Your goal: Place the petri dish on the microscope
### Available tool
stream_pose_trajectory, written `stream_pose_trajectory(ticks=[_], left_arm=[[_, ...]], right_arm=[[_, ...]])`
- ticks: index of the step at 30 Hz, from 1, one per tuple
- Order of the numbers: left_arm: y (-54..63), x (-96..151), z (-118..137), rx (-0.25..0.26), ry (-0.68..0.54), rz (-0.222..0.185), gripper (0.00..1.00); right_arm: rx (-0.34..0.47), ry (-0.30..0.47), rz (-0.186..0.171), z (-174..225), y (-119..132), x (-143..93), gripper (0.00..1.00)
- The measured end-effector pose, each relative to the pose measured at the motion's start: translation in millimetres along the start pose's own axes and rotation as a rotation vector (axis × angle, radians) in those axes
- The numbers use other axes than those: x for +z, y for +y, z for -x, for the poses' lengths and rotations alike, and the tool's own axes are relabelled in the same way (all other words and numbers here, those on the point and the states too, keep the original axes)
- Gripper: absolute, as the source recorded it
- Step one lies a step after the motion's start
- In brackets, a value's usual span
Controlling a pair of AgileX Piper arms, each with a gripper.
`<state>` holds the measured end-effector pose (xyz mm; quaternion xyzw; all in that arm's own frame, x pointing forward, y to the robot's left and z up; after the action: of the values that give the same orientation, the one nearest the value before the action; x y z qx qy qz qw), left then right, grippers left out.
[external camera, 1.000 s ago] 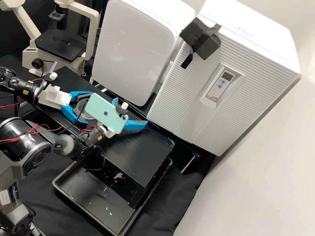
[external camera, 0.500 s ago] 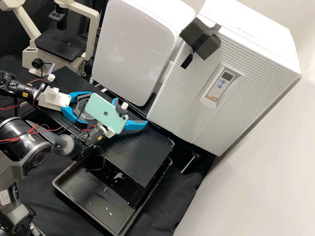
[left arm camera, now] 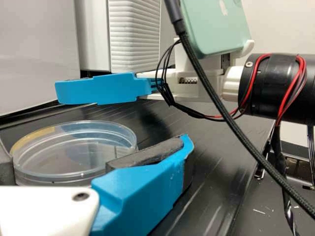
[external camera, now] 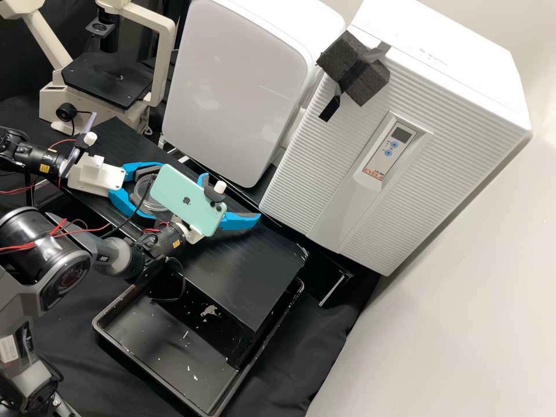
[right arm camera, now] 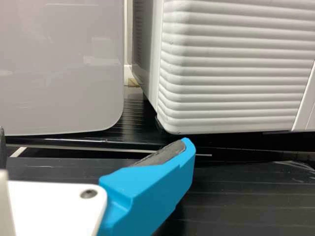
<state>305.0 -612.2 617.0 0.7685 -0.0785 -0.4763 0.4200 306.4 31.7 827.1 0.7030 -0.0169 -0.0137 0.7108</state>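
Note:
In the high view my left gripper [external camera: 138, 189] has its blue fingers around the clear round petri dish [external camera: 152, 196], above the black bench board. My left gripper [left arm camera: 59, 167], in its own wrist view, is shut on the petri dish [left arm camera: 74, 150], a dark pad against each side. My right gripper [external camera: 230, 200] stands open farther along the board, partly behind a green phone. In the right wrist view, nothing is between the fingers of my right gripper [right arm camera: 83, 147]. The microscope [external camera: 110, 81] stands at the back left, its black stage bare.
A white panelled unit [external camera: 237, 87] and a ribbed white machine [external camera: 359, 156] stand behind the board [external camera: 249, 272]. A black tray [external camera: 168, 347] lies in front of it. The green phone [external camera: 188, 200] and a cable [left arm camera: 221, 108] are close to my left gripper.
The white body of my left gripper and the knob on its mount have shifted slightly left and down in the high view. The right arm has kept still.

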Motion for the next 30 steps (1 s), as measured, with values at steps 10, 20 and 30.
stream_pose_trajectory(ticks=[10, 20, 30], left_arm=[[0.1, 0.5, 0.5, 0.009, -0.004, 0.002, 0.0], [-1.1, 2.4, 1.7, 0.013, -0.025, -0.006, 0.0], [-1.7, 3.4, 2.3, 0.019, -0.027, -0.001, 0.0]], right_arm=[[0.0, 0.0, 0.0, 0.0, 0.0, 0.0, 1.0], [0.0, 0.0, 0.0, 0.0, 0.0, 0.0, 1.0], [0.0, 0.0, 0.0, 0.0, 0.0, 0.0, 1.0]])
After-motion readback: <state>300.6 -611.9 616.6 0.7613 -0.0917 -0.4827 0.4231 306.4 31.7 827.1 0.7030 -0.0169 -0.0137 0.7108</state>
